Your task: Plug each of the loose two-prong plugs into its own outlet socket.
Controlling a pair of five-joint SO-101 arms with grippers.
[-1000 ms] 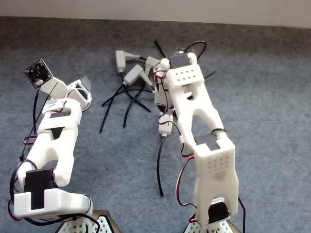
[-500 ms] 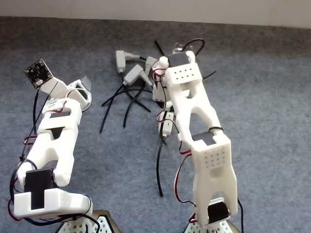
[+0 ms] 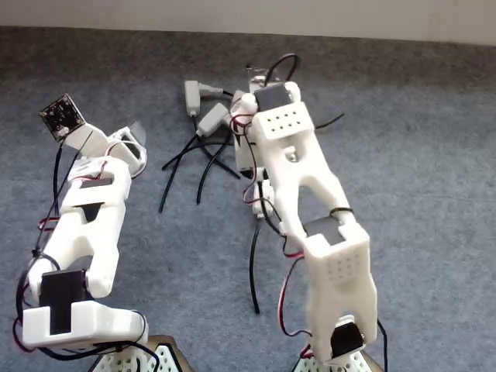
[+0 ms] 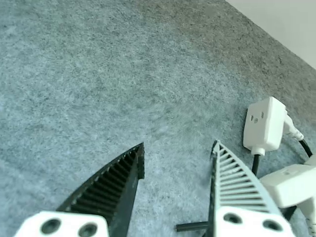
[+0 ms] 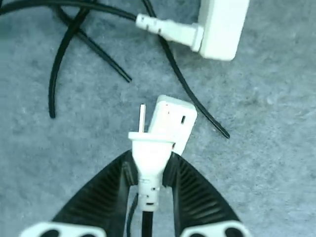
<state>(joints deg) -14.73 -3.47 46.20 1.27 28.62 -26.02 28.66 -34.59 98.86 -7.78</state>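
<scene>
My right gripper (image 5: 150,160) is shut on a white two-prong plug (image 5: 149,148), its black cable running back between the fingers. One prong (image 5: 142,118) stands beside the edge of a small white outlet socket (image 5: 170,123) lying on the carpet; the other prong is hidden. A second socket (image 5: 222,27) with a cable lies farther off. In the high view the right arm (image 3: 283,132) stretches over the pile of sockets (image 3: 213,118). My left gripper (image 4: 177,148) is open above bare carpet, beside a white socket (image 4: 264,126), and stands left of the pile (image 3: 130,146).
Loose black cables (image 3: 182,167) cross the grey carpet (image 3: 418,178) between the arms. One more socket (image 3: 192,97) lies at the far side of the pile. A long black cable (image 3: 253,271) trails back toward the arm bases.
The right arm has swung a little to the left and farther out over the sockets with the plug in its gripper. The left arm has kept still.
</scene>
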